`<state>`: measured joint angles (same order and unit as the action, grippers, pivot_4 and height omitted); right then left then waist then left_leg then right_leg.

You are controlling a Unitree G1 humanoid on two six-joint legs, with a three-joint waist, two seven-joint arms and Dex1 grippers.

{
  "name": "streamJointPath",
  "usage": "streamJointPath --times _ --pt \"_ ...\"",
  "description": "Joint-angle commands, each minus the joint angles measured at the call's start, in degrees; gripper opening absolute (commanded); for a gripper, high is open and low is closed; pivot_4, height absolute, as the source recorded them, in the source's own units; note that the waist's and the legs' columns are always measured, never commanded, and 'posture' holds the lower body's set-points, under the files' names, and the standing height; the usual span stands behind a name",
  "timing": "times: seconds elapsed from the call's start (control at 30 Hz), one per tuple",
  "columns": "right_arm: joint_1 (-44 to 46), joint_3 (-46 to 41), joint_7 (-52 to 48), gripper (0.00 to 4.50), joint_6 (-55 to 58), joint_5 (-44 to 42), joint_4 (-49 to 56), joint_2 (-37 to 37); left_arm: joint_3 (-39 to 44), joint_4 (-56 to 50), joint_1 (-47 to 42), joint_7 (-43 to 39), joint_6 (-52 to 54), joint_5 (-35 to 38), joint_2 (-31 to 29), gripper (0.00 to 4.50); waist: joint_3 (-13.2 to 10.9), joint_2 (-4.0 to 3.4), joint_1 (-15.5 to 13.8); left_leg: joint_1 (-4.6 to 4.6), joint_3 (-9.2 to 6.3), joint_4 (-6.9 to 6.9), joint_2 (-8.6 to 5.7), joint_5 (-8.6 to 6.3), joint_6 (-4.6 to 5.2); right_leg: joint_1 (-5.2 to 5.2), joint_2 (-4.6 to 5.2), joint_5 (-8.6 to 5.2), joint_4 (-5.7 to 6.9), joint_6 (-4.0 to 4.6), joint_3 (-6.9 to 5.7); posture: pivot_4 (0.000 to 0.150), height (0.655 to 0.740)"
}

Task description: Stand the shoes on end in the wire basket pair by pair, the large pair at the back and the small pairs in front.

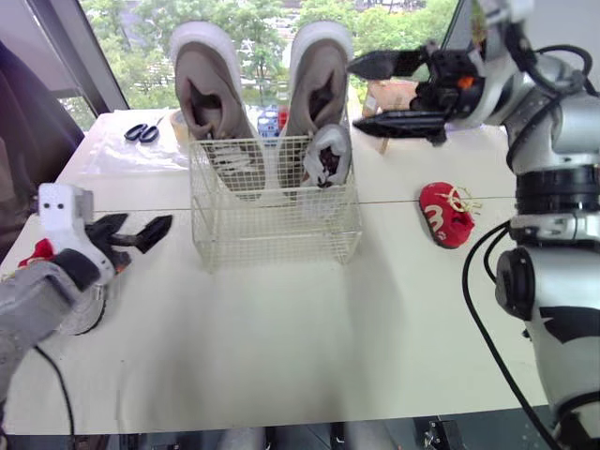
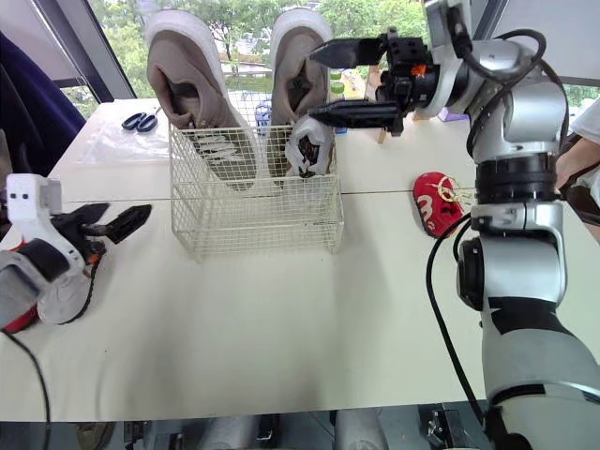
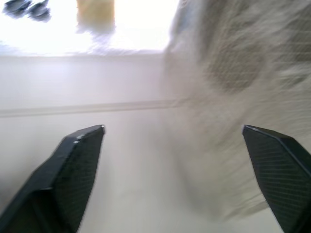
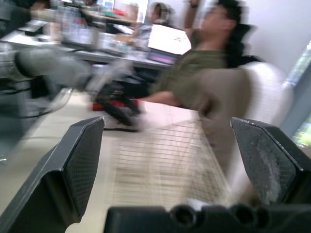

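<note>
While the right gripper (image 1: 358,93) has its fingers spread wide right by the little grey shoe (image 1: 328,155) standing up front in the wire basket (image 1: 272,225), a bump could knock it over, and the left gripper (image 1: 141,228) is spread wide too.

Left pincer (image 1: 148,222), right pincer (image 1: 354,92): both agape

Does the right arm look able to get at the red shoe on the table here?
Probably yes: the red shoe lies uncovered on the table, right of the wire basket, and the right gripper hangs beside the basket's top, fingers open and empty.
</note>
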<state>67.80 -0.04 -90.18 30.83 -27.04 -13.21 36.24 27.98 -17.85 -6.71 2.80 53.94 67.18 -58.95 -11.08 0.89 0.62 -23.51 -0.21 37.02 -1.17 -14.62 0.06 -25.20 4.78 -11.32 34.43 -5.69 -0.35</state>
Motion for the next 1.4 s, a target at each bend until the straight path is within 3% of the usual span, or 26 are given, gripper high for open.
streamJointPath --times 0.03,0.2,0.37,0.8,0.9,1.0,1.13,1.27,1.4 --pt "-6.30 5.27 0.31 4.50 0.69 0.68 11.88 1.44 -1.31 9.58 -8.08 5.77 14.28 -0.10 -6.71 4.47 -0.01 -0.01 0.04 0.00 0.01 0.02 -0.02 0.00 0.00 -0.01 0.00 0.01 0.04 -0.01 0.00 0.150 0.7400" --pt "-9.12 6.09 3.48 4.50 2.12 -0.63 15.52 0.95 -10.73 20.68 -24.58 3.42 26.14 -4.98 -8.40 4.47 -0.04 -0.01 -0.05 0.01 0.13 0.20 -0.14 0.03 -0.01 -0.09 0.02 0.00 0.36 -0.06 0.06 0.150 0.7400" --pt "-10.54 5.25 6.72 4.50 4.26 -2.46 18.76 0.98 -17.90 28.48 -34.34 -3.56 31.23 -11.60 -7.40 4.47 -0.03 0.06 0.12 0.02 0.09 0.19 -0.13 0.09 -0.11 -0.13 -0.03 -0.02 0.59 -0.06 0.04 0.150 0.7400" --pt "-12.72 1.49 15.02 4.50 8.58 -5.94 22.79 3.64 -30.73 46.55 -44.77 -22.39 28.47 -29.23 -3.34 4.47 -0.03 0.11 -0.02 0.02 0.12 0.23 -0.13 0.12 -0.14 -0.16 -0.04 -0.02 0.63 -0.06 0.06 0.150 0.7400" --pt "-12.88 1.42 16.15 4.50 8.55 -6.47 22.87 3.53 -34.24 54.53 -47.98 -28.10 23.13 -34.48 -0.16 3.59 -0.03 0.14 -0.10 0.01 0.13 0.30 -0.19 0.12 -0.13 -0.14 -0.04 -0.02 0.64 -0.06 0.05 0.150 0.7400" --pt "-12.85 1.77 17.29 4.50 8.07 -6.30 22.78 3.28 -36.84 66.35 -52.11 -31.90 14.65 -41.54 3.99 2.02 -0.03 0.15 -0.19 0.01 0.16 0.35 -0.25 0.12 -0.11 -0.11 -0.05 -0.02 0.65 -0.06 0.05 0.150 0.7400" --pt "-12.98 1.86 18.36 4.50 7.86 -5.99 22.96 3.68 -37.01 73.81 -56.41 -35.09 10.34 -47.60 5.63 0.03 -0.03 0.15 -0.52 0.03 0.31 0.40 -0.27 0.13 -0.10 -0.10 -0.05 -0.02 0.76 -0.07 0.03 0.150 0.7400" --pt "-13.35 1.09 19.43 4.50 8.49 -6.84 23.48 3.81 -34.88 73.80 -59.19 -35.77 11.44 -50.34 4.41 0.03 -0.04 0.18 -1.07 0.02 0.25 0.57 -0.15 0.13 -0.09 -0.07 -0.07 -0.02 0.83 -0.07 0.02 0.150 0.7400" --pt "-13.90 0.43 20.23 4.50 8.29 -7.33 22.97 3.93 -23.66 58.15 -60.33 -30.28 21.32 -47.41 2.25 0.03 -0.15 0.42 -0.96 -0.20 0.03 0.80 -0.06 0.06 0.02 -0.12 -0.06 -0.02 0.80 -0.09 0.00 0.150 0.7400"
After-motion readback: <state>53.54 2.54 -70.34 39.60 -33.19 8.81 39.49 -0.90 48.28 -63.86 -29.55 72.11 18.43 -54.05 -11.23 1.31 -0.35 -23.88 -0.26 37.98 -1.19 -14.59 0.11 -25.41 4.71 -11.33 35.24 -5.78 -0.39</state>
